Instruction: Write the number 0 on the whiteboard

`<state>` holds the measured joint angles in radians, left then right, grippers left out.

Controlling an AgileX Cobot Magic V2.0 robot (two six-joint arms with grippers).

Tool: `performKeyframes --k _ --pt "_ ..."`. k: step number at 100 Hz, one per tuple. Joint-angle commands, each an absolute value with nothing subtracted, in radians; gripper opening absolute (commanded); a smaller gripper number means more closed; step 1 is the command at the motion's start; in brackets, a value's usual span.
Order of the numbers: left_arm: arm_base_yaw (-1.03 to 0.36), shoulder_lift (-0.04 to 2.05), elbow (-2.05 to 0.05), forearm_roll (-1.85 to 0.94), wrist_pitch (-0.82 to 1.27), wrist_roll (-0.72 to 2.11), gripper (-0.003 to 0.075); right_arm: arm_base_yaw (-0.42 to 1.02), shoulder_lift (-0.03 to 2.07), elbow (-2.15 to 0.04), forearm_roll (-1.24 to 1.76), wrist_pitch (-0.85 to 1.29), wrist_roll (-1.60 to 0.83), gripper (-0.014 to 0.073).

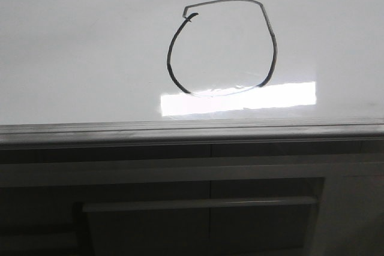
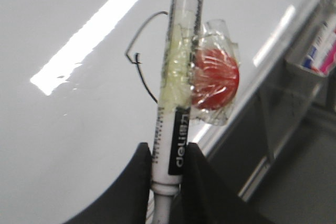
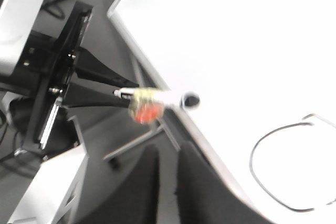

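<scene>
The number 0 [image 1: 169,58] is a thin black closed loop on the whiteboard [image 1: 72,52], just above a glare patch. Neither gripper shows in the front view. In the left wrist view my left gripper [image 2: 169,153] is shut on a white marker [image 2: 178,66] that has tape and a red round piece [image 2: 215,80] stuck to it. Part of the 0 [image 2: 140,30] shows behind the marker. In the right wrist view my right gripper [image 3: 168,148] is empty, its jaws a narrow gap apart, off the board's edge. The marker [image 3: 152,98] ends at the board's edge, apart from the 0 [image 3: 252,161].
A grey metal rail [image 1: 192,131] runs along the board's near edge. Below it is a dark cabinet with a bar handle [image 1: 198,204]. A small holder with spare markers [image 2: 315,51] hangs beside the board. The left arm's black frame [image 3: 63,77] is off the board's side.
</scene>
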<state>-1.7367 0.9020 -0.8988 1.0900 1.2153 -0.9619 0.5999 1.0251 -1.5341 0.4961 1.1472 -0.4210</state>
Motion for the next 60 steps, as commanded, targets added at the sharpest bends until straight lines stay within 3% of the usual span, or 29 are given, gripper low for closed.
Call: performKeyframes --k 1,18,33,60 --pt "-1.725 0.874 -0.883 1.259 1.266 -1.177 -0.0020 0.575 0.952 -1.546 0.499 1.063 -0.430 -0.0069" --pt "-1.580 0.878 -0.863 1.333 1.266 -1.273 -0.0020 0.575 0.865 -1.467 0.490 1.058 -0.430 -0.0068" --pt "-1.356 0.903 -0.863 1.366 1.244 -1.308 -0.0020 0.575 0.811 -1.349 0.490 1.045 -0.430 -0.0068" --pt "-0.968 1.002 -0.863 1.361 0.840 -1.443 -0.0020 0.575 0.753 -1.151 0.491 0.950 -0.392 -0.0068"
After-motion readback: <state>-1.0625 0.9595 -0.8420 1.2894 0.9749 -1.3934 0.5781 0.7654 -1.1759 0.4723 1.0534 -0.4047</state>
